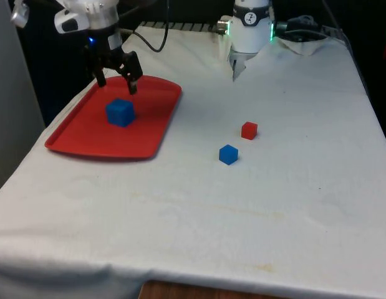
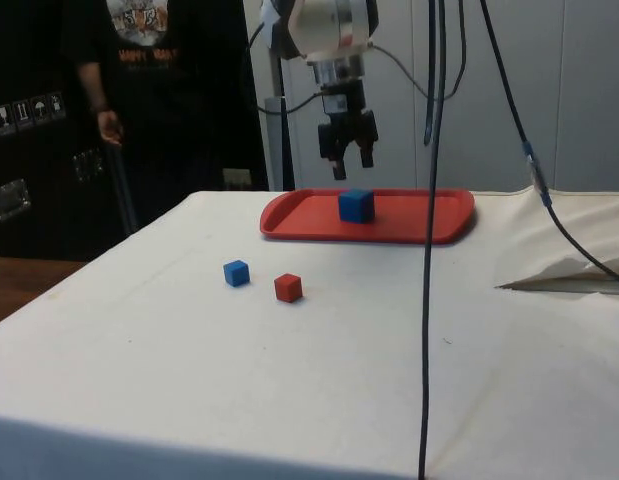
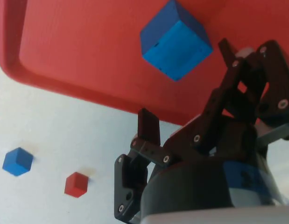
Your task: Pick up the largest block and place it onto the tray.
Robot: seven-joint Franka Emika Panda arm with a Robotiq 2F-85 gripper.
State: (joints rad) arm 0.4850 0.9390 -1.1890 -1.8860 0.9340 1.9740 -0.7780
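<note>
While over tray (image 1: pixel 68 138), pincer (image 1: pixel 116 83) open, empty.

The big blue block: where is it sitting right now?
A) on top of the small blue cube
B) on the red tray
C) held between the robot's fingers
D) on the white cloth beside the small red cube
B: the big blue block rests on the red tray, with the open gripper above it, empty.

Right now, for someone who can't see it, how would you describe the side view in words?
A large blue block sits on a red tray at the far side of a white-clothed table, with the open gripper hanging just above it. Nearer the camera, a small blue block and a small red block lie on the cloth.
</note>
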